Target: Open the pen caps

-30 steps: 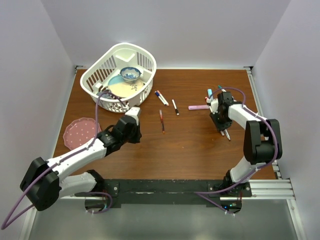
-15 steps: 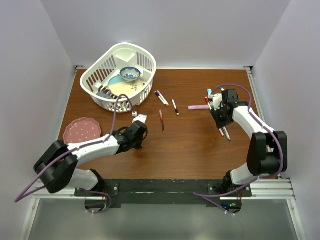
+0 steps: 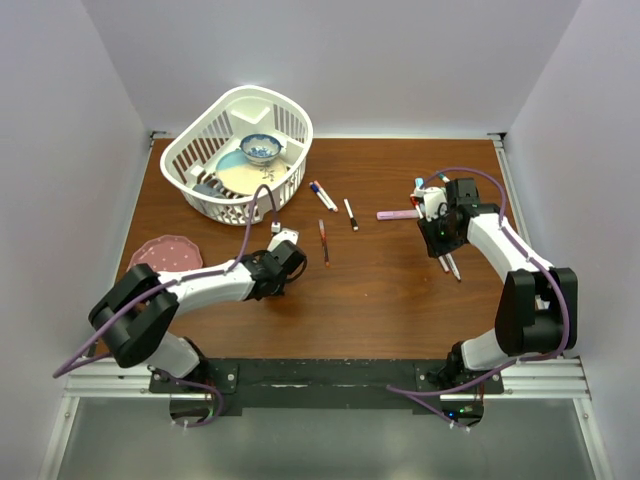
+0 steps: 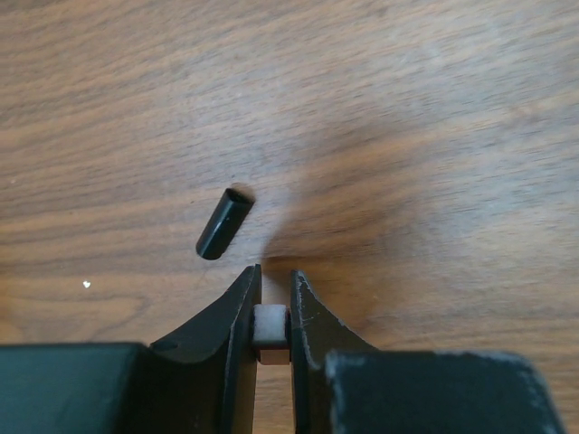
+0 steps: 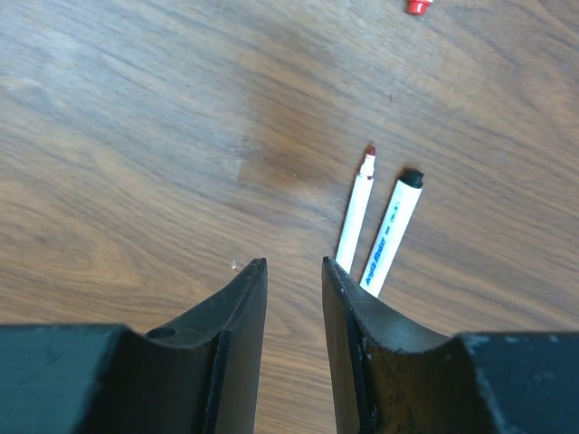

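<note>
**Caps partly off, several pens left to check**

The job looks to be somewhere in the middle. The left gripper (image 4: 274, 271) is low over the table (image 3: 380, 300), near the middle of its front half. Its jaws are clamped on a small white stub (image 4: 270, 325), most likely the end of a pen barrel seen end-on, though the wrist view shows too little to be sure. Just beyond its fingertips a black cap (image 4: 224, 223) lies loose on the wood, apart from any pen, so at least that one counts as opened.

On the right side, the right gripper (image 5: 291, 271) hangs over bare wood with its jaws a little apart and nothing between them. Just beside its right finger lie two white pens side by side. The red-tipped pen (image 5: 355, 217) shows a bare nib, so its cap is off. The black-ended pen (image 5: 393, 231) seems to keep its cap on. A red cap (image 5: 416, 6) sits well apart at the top edge of that view.

What remains, by my reading, is the group in mid-table: a blue-ended pen (image 3: 322, 195), a black-ended pen (image 3: 350, 214), a red-ended pen (image 3: 323, 241) and a pink pen (image 3: 397, 214). From above they are too small to tell capped from uncapped.
</note>
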